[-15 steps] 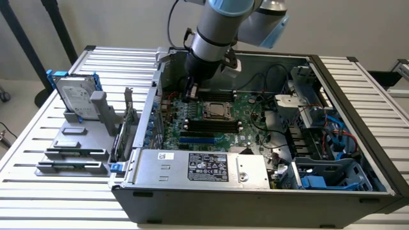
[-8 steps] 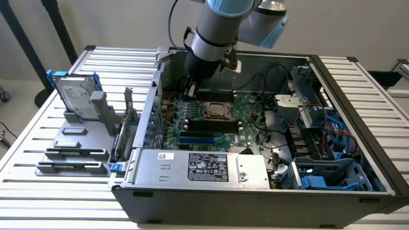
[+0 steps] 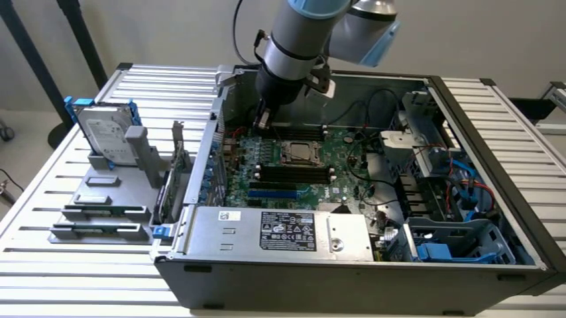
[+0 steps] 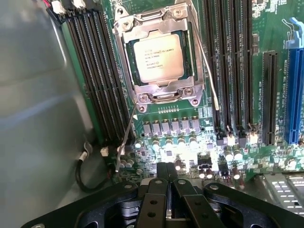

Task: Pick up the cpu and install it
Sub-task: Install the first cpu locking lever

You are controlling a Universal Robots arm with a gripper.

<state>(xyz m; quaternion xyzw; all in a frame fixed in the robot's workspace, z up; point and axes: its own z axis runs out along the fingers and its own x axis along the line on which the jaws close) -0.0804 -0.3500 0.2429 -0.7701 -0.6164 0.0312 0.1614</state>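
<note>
One cpu lies flat in the single socket frame on the motherboard, inside the open case. Two thin wire levers flank the frame, one on each side. Two banks of memory slots run alongside the socket; each appears to hold four slots, though the edges are unclear. The one gripper hangs over the board just beside the socket, fingers pressed together and pinching nothing. One hard drive stands outside the case, at the exterior view's left.
</note>
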